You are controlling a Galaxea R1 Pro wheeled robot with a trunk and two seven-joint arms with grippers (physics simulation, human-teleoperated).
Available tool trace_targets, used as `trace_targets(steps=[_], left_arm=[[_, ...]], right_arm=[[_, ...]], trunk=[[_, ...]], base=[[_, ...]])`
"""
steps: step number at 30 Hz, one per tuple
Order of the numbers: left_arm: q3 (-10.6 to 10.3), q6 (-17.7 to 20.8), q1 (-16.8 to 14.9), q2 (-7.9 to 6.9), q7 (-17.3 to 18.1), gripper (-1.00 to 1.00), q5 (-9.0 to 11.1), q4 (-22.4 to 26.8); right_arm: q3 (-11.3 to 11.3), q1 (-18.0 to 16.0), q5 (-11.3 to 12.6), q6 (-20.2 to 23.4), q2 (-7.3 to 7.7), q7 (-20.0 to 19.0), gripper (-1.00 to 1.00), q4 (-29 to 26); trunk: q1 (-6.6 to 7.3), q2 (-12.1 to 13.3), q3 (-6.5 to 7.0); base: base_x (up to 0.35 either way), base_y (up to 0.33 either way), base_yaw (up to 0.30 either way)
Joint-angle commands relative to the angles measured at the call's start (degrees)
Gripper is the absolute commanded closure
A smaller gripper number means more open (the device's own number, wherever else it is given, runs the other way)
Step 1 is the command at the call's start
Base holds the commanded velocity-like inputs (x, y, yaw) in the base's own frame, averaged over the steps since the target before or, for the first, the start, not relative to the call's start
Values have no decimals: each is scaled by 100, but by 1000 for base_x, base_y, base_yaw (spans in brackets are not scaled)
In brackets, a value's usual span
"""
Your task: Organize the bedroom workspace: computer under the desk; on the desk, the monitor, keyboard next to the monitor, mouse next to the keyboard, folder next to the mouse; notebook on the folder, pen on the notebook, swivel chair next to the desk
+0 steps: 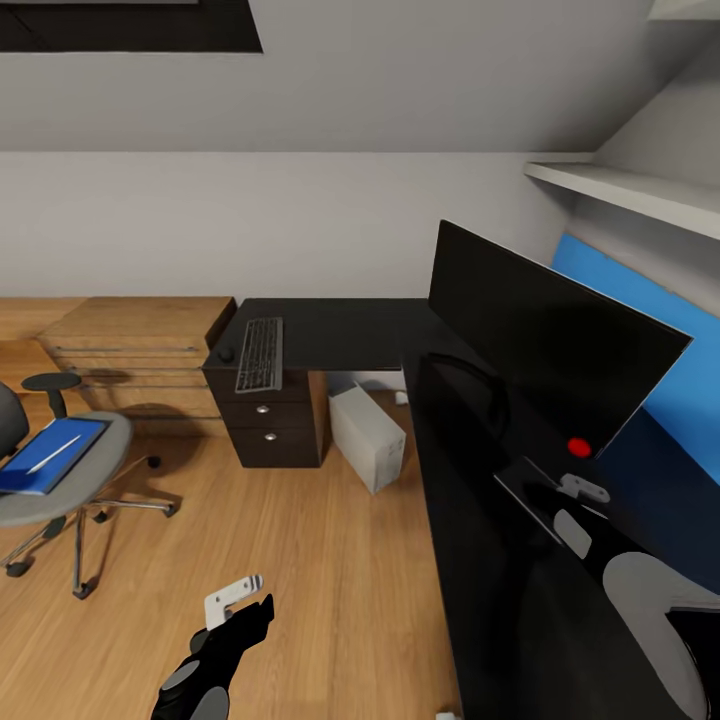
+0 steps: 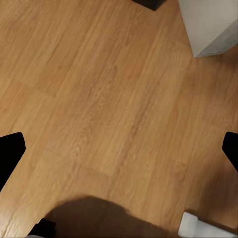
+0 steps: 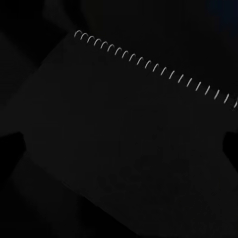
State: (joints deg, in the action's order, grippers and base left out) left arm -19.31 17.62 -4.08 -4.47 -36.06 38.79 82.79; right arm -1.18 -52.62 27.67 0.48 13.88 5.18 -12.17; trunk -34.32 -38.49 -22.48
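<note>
Wooden flooring runs under a bedroom corner where the black L-shaped counter (image 1: 340,335) stands against a white wall and a blue back panel (image 1: 640,330).

Done, as far as I can judge: the one monitor (image 1: 545,340) stands on the counter's near wing, and the one computer (image 1: 368,437) sits on the floor under the counter beside the drawer unit (image 1: 268,425). The one keyboard (image 1: 260,354) lies on the far wing with the one mouse (image 1: 227,354) just beside it, but both are well apart from the monitor, so that step looks open.

Left to do: the one folder (image 1: 45,456) is on the seat of the one swivel chair (image 1: 60,480), with the one pen (image 1: 52,454) lying on top of it, and the chair stands apart from the counter. One spiral-bound notebook (image 3: 129,124) shows in the right wrist view, lying on a dark surface, probably the counter.

Left hand (image 2: 119,151) hangs over bare floor with its fingers spread wide and nothing between them. Right hand (image 3: 124,144) hovers above the notebook, fingers apart at the frame edges, holding nothing
</note>
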Motion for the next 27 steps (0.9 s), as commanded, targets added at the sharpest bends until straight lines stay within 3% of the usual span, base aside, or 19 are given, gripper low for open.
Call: trace_targets(steps=[1, 27], left_arm=[[-13, 13, -5, -7, -45, -100, 32, 9], [-12, 17, -5, -2, -41, -100, 34, 9]], right_arm=[[-14, -3, 28, 5, 1, 19, -100, -5], [-5, -3, 28, 5, 14, 20, -100, -5]], trunk=[[-2, -6, -7], [-2, -6, -137]], base=[[64, 0, 0], [6, 0, 0]])
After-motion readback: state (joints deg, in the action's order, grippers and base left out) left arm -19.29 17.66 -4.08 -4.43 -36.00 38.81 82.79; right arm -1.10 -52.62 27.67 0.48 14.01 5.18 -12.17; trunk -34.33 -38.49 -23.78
